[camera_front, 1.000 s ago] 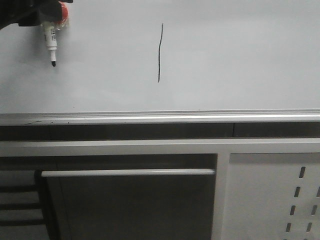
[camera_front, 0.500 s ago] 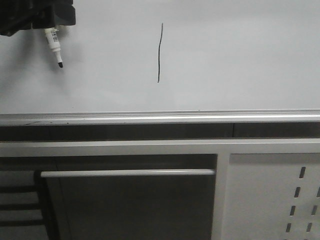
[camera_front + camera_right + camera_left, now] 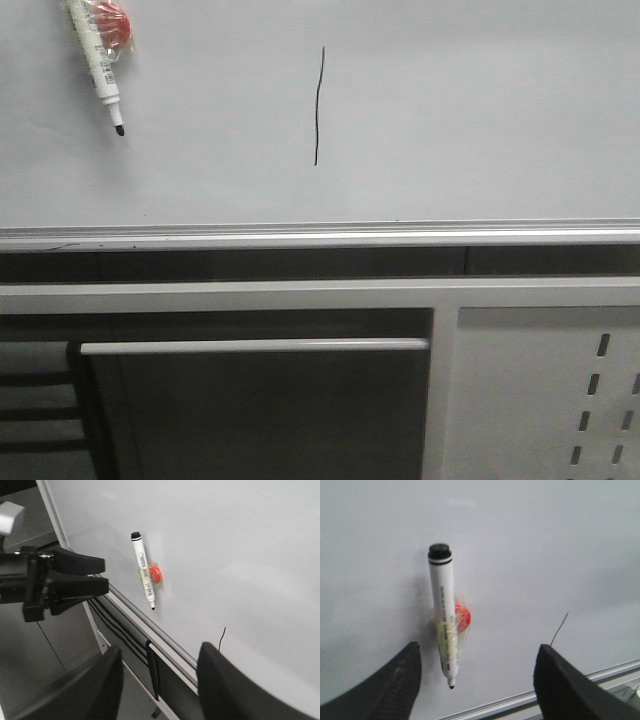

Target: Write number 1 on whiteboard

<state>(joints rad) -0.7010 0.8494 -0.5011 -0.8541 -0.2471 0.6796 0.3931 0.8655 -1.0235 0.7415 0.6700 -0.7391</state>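
One stroke, the number 1 [image 3: 318, 105], already stands on the whiteboard [image 3: 480, 110]: a thin, slightly wavy black line, running down and ending well above the rail [image 3: 320, 236] along the board's lower edge. By the look of it the writing itself is done.

Well to the left of the stroke, the marker [image 3: 97, 60] hangs on the board with its uncapped black tip pointing down, nearly upright with a slight tilt. A red round piece [image 3: 112, 24], likely a magnet, is taped to its barrel and seems to hold it against the board. Nothing grips it.

In its own wrist view the left gripper [image 3: 476, 680] has its fingers spread wide, with the marker [image 3: 443, 630] seen between them but apart from both, so the marker is let go. From the right wrist view the left gripper [image 3: 97, 575] sits off the board beside the marker, fingers slightly parted and empty. The right gripper [image 3: 159, 680] is also spread apart and holds nothing, well clear of the stroke [image 3: 221, 637].

What may be left, as I judge it, is only for the arms to draw back to rest; the marker is parked and the digit needs no further line.
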